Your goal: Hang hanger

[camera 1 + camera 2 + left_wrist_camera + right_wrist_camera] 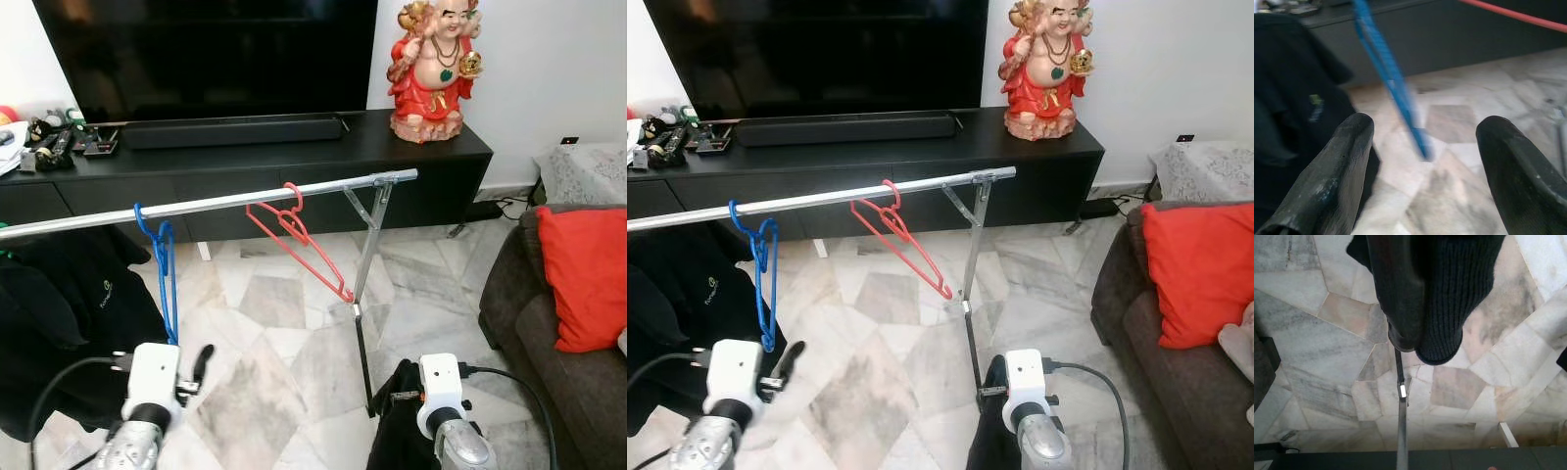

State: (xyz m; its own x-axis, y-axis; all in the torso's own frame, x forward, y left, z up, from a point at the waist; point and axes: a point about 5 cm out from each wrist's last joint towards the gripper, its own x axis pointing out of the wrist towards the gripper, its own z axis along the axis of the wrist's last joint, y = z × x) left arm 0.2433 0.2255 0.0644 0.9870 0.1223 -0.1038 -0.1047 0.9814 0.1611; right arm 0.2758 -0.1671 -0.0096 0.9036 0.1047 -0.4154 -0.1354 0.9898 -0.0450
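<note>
a silver rail (225,203) runs across the room on a thin upright post (364,269), over a marble floor (274,323). 2 hangers hang from it by their hooks: a blue hanger (165,274) toward the robot's left, hanging almost edge-on, and a red hanger (299,240) near the post end, tilted so its long bar slopes down toward the post. the 2 are well apart on the rail.

the left pincer (1422,161) is low and in front of the blue hanger, fingers (1334,171) spread wide with nothing between them; in the wrist view the blue hanger's lower end shows in the gap beyond the tips, not touched. from the head its white wrist block (152,377) sits just below the hanger's bottom.

the right pincer (1422,328) is low by the foot of the post, pointing mostly forward and somewhat down. a black knitted cloth (1459,293) covers 1 side of it and i can't tell whether the fingers are parted or closed on it.

dark clothes (59,313) hang from the rail at the far left. behind stands a long black bench (411,147) with a tv (206,49), a soundbar (235,129) and a red laughing buddha figure (431,69). on the right, a sofa (529,323) with a red cushion (588,274).
</note>
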